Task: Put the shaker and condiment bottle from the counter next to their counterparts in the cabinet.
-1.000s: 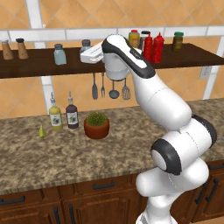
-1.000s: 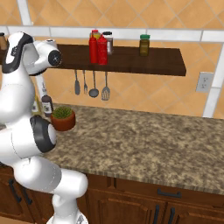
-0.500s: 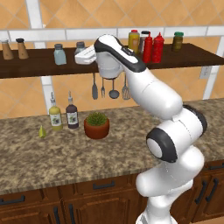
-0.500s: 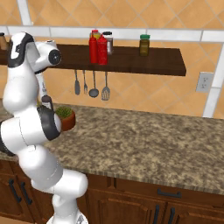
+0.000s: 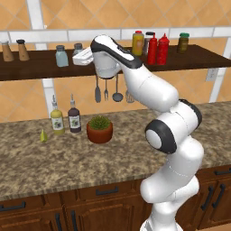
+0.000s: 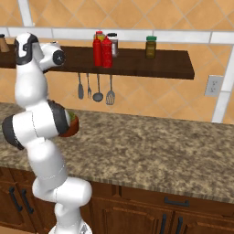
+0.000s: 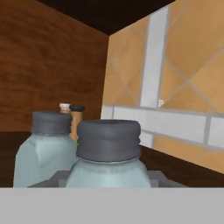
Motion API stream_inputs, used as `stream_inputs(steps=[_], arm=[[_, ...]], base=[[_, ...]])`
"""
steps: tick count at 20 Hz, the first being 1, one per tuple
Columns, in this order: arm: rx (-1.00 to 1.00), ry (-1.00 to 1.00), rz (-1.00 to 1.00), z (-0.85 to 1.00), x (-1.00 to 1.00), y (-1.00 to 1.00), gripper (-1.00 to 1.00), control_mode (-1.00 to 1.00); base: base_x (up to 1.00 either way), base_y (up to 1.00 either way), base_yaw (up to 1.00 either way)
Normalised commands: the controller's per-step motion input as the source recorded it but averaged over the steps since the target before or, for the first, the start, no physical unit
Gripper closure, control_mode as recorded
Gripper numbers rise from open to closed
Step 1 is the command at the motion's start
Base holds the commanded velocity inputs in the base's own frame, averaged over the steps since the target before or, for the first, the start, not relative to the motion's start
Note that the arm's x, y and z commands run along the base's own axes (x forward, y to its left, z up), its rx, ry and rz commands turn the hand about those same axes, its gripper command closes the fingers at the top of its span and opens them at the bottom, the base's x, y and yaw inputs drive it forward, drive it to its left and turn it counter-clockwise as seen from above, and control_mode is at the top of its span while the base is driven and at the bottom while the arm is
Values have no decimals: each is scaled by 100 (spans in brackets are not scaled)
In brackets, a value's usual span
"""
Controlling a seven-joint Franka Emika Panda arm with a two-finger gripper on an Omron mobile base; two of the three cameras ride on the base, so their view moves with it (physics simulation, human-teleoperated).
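My gripper (image 5: 76, 58) reaches left over the cabinet (image 5: 27, 70) and is shut on the shaker (image 7: 109, 151), whose grey cap (image 5: 78, 46) pokes up behind the hand. The matching pale shaker (image 5: 62, 56) stands just left of it, close but apart; in the hand view that counterpart (image 7: 47, 148) sits a little behind and to the left. On the cabinet's right part two red squeeze bottles stand side by side: the stouter condiment bottle (image 5: 163, 48) and a slimmer red bottle (image 5: 152, 49).
Two brown wooden shakers (image 5: 13, 50) stand at the cabinet's left end; a yellow bottle (image 5: 138, 43) and a dark jar (image 5: 183, 43) stand near the red ones. Utensils (image 5: 106, 88) hang under the shelf. On the counter (image 5: 45, 162) are two oil bottles (image 5: 65, 118) and a potted plant (image 5: 99, 129).
The arm has swung left along the cabinet, carrying the shaker closer to the matching pale shaker. The jaws have kept their hold.
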Motion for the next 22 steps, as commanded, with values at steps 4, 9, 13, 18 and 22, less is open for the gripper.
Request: stream_inputs(steps=[4, 9, 13, 18, 22], arm=[[0, 0, 0, -7, 31, 7, 100, -100], [0, -1, 0, -4, 31, 9, 100, -100], [0, 0, 0, -7, 26, 17, 100, -100], [0, 0, 0, -11, 20, 21, 100, -100], [0, 0, 0, -10, 10, 15, 100, -100]], base=[[0, 0, 0], [0, 0, 0], [0, 0, 0], [0, 0, 0], [0, 0, 0]])
